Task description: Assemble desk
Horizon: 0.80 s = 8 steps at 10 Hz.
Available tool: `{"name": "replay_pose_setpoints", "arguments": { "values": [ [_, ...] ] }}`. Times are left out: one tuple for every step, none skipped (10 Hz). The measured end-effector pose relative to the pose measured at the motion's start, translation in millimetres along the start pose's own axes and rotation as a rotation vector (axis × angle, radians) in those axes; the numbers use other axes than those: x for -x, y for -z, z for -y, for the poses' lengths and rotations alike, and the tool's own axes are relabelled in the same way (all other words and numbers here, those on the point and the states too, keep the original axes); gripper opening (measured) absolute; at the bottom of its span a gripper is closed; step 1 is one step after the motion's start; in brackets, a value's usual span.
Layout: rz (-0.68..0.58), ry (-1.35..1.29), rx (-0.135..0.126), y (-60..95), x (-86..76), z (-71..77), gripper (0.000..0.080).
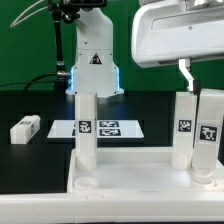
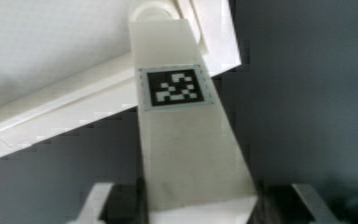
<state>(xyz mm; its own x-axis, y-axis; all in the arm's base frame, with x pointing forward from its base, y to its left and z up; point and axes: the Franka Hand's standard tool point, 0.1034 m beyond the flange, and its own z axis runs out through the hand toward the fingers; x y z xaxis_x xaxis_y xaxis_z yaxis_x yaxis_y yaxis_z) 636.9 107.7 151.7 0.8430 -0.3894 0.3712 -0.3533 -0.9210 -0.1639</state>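
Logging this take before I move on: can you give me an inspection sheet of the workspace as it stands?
surface: black table; marker board lies flat near its middle.
job's things: white desk top in front; two legs stand upright on it and the gripper holds a third at its hole, named by the exterior view: left leg, middle leg, right leg. A loose leg lies on the table.
clutter: nothing seen.
grippers: gripper straddles a tagged leg; the fingers clamp it.
cables: black ones across the back left of the table; white ones hang at the top left.
surroundings: green backdrop; arm base behind the marker board.
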Motion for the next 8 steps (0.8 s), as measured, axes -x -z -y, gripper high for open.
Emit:
{"name": "replay_pose_setpoints", "arguments": {
  "values": [
    [0.0, 0.0, 0.0, -0.3, -0.3, 0.1, 0.0294],
    [0.001, 0.001, 0.003, -2.1, -0.3, -1.4, 0.0294],
    [0.0, 0.002, 0.004, -3.6, -0.1, -1.6, 0.0294],
    [0.001, 0.006, 0.005, -5.7, 2.4, -0.5, 0.0294],
    [0.006, 0.009, 0.008, -8.8, 5.4, -0.8, 0.0294],
    [0.008, 0.011, 0.01, -10.7, 7.3, -0.9, 0.0294],
    [0.009, 0.015, 0.011, -13.2, 11.2, -0.8, 0.0294],
    [-0.002, 0.018, 0.005, -13.7, 12.3, 1.4, 0.0294]
  ]
}}
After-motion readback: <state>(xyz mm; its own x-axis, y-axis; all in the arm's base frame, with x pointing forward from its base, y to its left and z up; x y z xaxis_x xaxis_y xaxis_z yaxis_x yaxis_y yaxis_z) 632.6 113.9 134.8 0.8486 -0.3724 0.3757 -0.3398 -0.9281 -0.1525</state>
